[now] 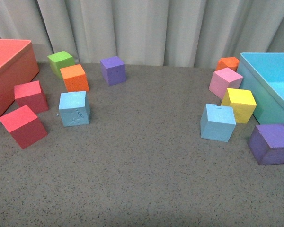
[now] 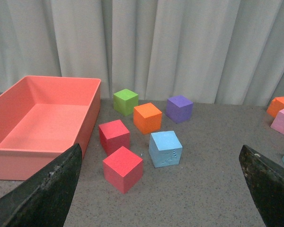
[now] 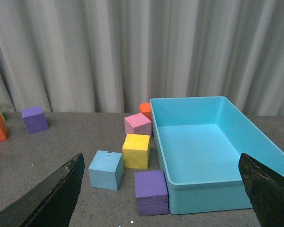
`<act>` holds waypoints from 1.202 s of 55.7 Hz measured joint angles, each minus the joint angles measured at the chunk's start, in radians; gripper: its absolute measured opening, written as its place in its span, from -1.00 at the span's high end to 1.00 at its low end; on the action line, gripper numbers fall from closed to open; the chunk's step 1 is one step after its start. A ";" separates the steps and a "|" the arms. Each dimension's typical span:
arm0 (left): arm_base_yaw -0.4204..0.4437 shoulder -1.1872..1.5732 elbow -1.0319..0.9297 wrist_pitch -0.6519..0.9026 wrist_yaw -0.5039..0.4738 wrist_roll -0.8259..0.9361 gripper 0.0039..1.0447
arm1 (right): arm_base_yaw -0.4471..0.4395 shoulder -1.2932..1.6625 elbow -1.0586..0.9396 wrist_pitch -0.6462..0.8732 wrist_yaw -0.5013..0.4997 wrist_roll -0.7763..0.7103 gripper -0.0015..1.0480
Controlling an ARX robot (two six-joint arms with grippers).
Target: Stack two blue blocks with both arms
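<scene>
Two blue blocks, both on the grey mat, neither stacked nor held.

Front view: no arm in frame. The notched blue block (image 1: 217,122) sits near the turquoise bin (image 1: 264,82), on its open-mat side, with a yellow cube (image 1: 239,104) between block and bin wall. It is just beside the yellow cube, and a small gap seems to show. A purple cube (image 1: 272,143) is just beside the bin, nearer the camera. The marked blue block (image 1: 74,108) is well apart from the bin, across the mat.

Left wrist view: the bin is out of frame. The left gripper (image 2: 160,151) has both fingers spread wide with nothing between them. The marked blue block (image 2: 165,149) lies ahead, embossed face toward the camera, with a red cube (image 2: 123,168) close by.

Right wrist view: the right gripper (image 3: 161,155) is likewise spread wide and empty. The notched blue block (image 3: 106,169) is ahead, off the bin's (image 3: 208,196) long wall, with its notch on a top edge.

Handling, my read: foam, so light, a bit squashy, and matte enough not to slip. Pinch two opposite flat side faces at mid-height with modest force. On the notched block, use the faces clear of the yellow cube and stay off the notched edge. On the marked one, pick the pair that keeps a finger out of the red cube. Both tops look flat, so either block could serve as the base.
</scene>
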 joint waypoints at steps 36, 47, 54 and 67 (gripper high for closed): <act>0.000 0.000 0.000 0.000 0.000 0.000 -0.88 | 0.000 0.000 0.000 0.000 0.000 0.000 -0.81; 0.000 0.000 0.000 0.000 0.000 0.000 -0.88 | 0.000 0.000 0.000 0.000 0.000 0.000 -0.81; 0.000 0.000 0.000 0.000 0.000 0.000 -0.88 | 0.066 0.066 0.011 0.023 0.229 -0.085 -0.81; 0.000 0.000 0.000 0.000 0.000 0.000 -0.88 | 0.086 0.637 0.160 0.319 0.347 -0.100 -0.81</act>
